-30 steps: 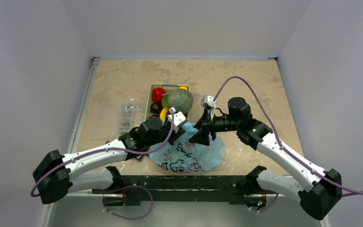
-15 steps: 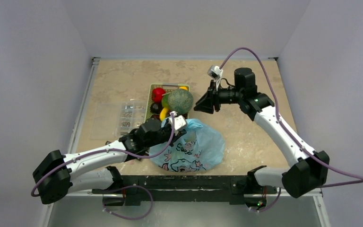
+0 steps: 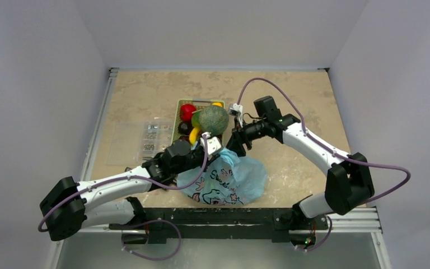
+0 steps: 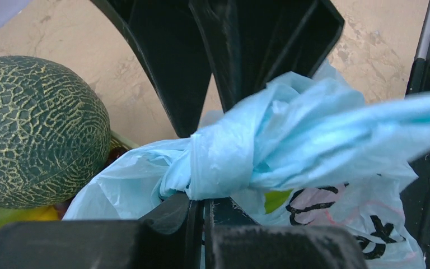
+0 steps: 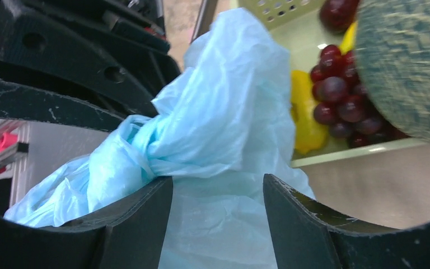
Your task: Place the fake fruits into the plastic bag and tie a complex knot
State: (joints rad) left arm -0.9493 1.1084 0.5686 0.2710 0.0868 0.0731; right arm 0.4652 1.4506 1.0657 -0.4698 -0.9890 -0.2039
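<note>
The light-blue plastic bag (image 3: 227, 179) lies at the near middle of the table. Its handle loops are bunched into a knot (image 4: 218, 162) at its top. My left gripper (image 3: 211, 157) is shut on the bag's plastic just under the knot (image 4: 204, 210). My right gripper (image 3: 236, 143) is open, its jaws on either side of the bag's top fold (image 5: 218, 190). The fake fruits sit in the green mesh basket (image 3: 180, 106): melon (image 3: 213, 119), red apple (image 3: 187, 111), banana (image 3: 194, 134), dark grapes (image 5: 341, 95) and small orange (image 3: 217, 104). I cannot tell whether any fruit is in the bag.
A clear plastic compartment box (image 3: 145, 140) lies left of the basket. The basket stands just behind the bag, and the melon (image 4: 36, 129) is close to my left gripper. Walls close off the table at the left, right and back.
My right arm left the bag's top, swung up and back over the table, then came down to the bag's top with its jaws open. The left gripper kept its hold.
</note>
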